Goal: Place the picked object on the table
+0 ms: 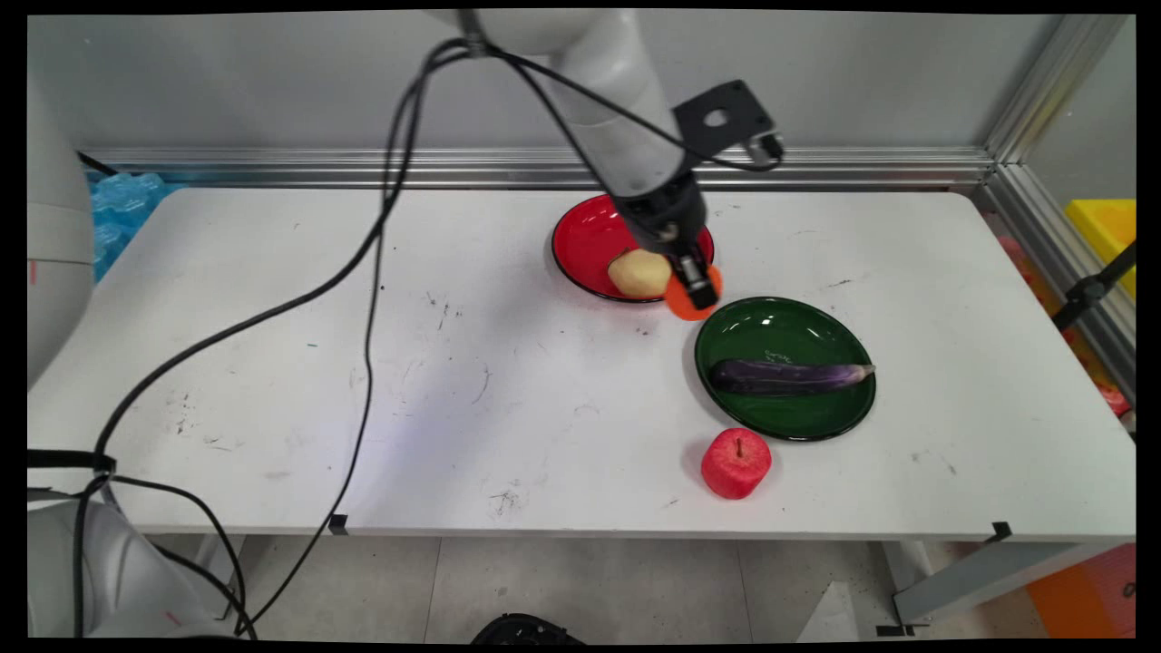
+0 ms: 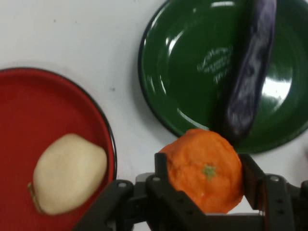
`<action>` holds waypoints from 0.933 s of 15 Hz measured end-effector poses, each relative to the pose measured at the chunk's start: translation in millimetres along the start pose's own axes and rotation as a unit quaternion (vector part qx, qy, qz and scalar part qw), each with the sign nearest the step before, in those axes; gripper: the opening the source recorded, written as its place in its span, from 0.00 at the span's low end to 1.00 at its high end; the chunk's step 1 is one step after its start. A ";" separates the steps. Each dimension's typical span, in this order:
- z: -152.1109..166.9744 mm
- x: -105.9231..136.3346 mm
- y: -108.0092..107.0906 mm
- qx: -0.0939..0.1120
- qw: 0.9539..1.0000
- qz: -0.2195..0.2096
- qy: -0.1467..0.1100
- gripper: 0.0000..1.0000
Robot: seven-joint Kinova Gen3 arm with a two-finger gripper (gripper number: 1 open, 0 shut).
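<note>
My gripper (image 1: 694,292) (image 2: 204,175) is shut on an orange (image 1: 685,304) (image 2: 204,168), holding it above the table between two plates. A red plate (image 1: 590,238) (image 2: 29,120) sits at the back and carries a pale yellow potato (image 1: 638,272) (image 2: 67,173). The green plate (image 1: 785,336) (image 2: 192,72) lies just right of the orange and holds a purple eggplant (image 1: 789,376) (image 2: 248,72). The orange hangs over the gap where the red plate's near rim meets the bare table.
A red apple (image 1: 736,462) stands on the table in front of the green plate. Black cables (image 1: 367,299) hang from the arm across the table's left half. A metal rail runs along the back wall, and a yellow bin (image 1: 1102,227) sits beyond the right edge.
</note>
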 end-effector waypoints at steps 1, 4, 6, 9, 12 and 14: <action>-4.6 -9.5 -1.7 -0.003 1.000 0.007 0.001 0.00; -6.0 -30.8 -6.5 -0.013 1.000 0.027 0.003 0.00; -0.3 -45.5 -12.0 -0.017 0.999 0.037 0.003 0.00; 13.6 -61.0 -20.4 -0.021 0.999 0.042 0.003 0.00; 32.7 -74.1 -30.3 -0.028 0.999 0.043 0.003 0.00; 45.0 -80.7 -36.5 -0.033 0.999 0.039 0.004 0.00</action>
